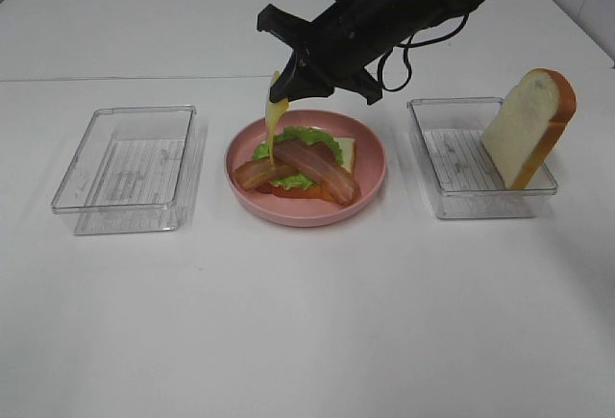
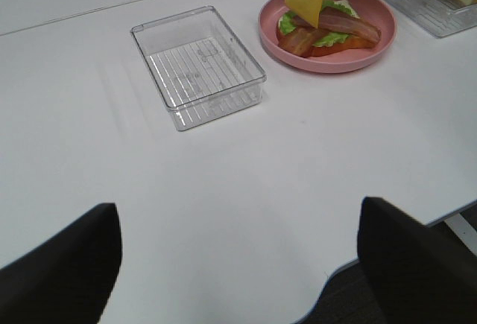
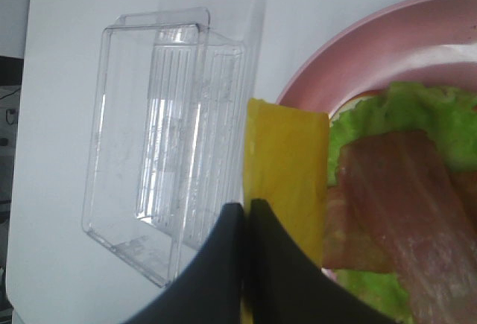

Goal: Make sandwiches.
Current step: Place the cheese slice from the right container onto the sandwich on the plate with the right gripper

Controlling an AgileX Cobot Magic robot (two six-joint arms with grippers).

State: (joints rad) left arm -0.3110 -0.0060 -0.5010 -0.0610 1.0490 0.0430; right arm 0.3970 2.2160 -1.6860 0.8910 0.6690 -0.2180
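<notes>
White tabletop (image 1: 307,322) is filling the whole scene, bare across its near part in the high view. Near the left wrist camera, the left gripper (image 2: 238,264) is showing only as two dark fingertips (image 2: 59,264) at the picture's edge; its jaws are standing spread wide with nothing between them, hanging over bare tabletop.

Farther back, three things are sitting in a row. On the left, a clear tray (image 1: 130,168) is lying empty. In the middle, a round pink plate (image 1: 370,163) is carrying the partly built sandwich: a white bread slice (image 1: 344,152) at the bottom, a green lettuce leaf (image 1: 307,137) over it, and two reddish-brown bacon strips (image 1: 312,168) lying crossed on top. On the right, a second clear tray (image 1: 461,173) is holding another bread slice (image 1: 528,125) with an orange-brown crust, which is standing on edge and leaning against the tray's right side.

Above the plate's left rear part, the right gripper (image 1: 288,82) is reaching in from the upper right. Its jaws are pressing together on the top of a yellow cheese slice (image 1: 275,115), which is hanging down from them, its lower end just over the bacon and lettuce. Whether the cheese is touching the stack is not clear.
</notes>
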